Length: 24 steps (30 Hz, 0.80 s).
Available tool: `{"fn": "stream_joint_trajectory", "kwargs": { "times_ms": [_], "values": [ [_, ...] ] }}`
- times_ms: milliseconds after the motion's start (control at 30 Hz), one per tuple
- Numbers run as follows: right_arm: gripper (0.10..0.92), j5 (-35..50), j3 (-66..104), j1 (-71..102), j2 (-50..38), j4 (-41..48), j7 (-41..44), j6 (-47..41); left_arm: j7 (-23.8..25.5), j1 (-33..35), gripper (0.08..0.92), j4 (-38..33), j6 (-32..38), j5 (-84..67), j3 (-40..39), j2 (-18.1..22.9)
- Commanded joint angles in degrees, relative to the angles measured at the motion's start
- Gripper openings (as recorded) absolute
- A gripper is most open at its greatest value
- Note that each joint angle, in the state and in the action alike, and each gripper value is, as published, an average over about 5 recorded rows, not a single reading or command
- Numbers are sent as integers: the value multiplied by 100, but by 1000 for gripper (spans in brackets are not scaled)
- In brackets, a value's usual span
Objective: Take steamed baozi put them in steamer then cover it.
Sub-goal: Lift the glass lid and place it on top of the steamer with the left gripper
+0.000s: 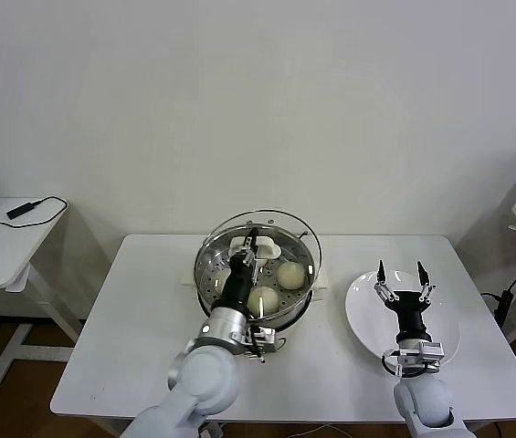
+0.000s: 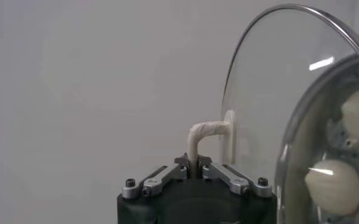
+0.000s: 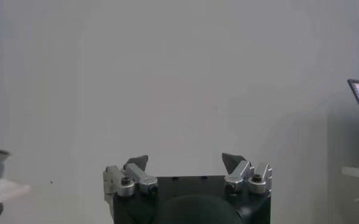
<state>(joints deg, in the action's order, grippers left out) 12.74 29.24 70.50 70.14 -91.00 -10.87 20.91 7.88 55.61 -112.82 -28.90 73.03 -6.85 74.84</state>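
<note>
Both arms fill the head view's foreground: left gripper (image 1: 253,239) clamps the glass lid (image 1: 271,224) by its white handle (image 1: 256,246) above the steamer (image 1: 305,283), where baozi (image 1: 263,300) sit, at least three, perhaps more. Right gripper (image 1: 402,271) hovers spread over the bare plate (image 1: 360,310).

Left wrist: jaws pinch the handle, lid apparently tilted, not seated.

Right wrist: fingers apart, holding nothing.

Loading looks finished; only covering remains.

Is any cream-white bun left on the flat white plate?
No, the flat white plate is bare; only the open right tool hovers over it.
</note>
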Motion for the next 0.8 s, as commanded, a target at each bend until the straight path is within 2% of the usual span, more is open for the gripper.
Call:
{"fn": "stream_joint_trajectory", "kwargs": {
  "times_ms": [33,200,800],
  "values": [
    [823,6,1,11,15,-11,-34,-180,160,-108,187,431,-120,497,-239,260],
    [823,-42,31,0,33,22,-87,-174,87,-217,187,706,44,700,-148,383],
    [823,-83,20,-7,75,50,-91,-145,99,-393,187,1299,168,760,7,369]
  ]
}}
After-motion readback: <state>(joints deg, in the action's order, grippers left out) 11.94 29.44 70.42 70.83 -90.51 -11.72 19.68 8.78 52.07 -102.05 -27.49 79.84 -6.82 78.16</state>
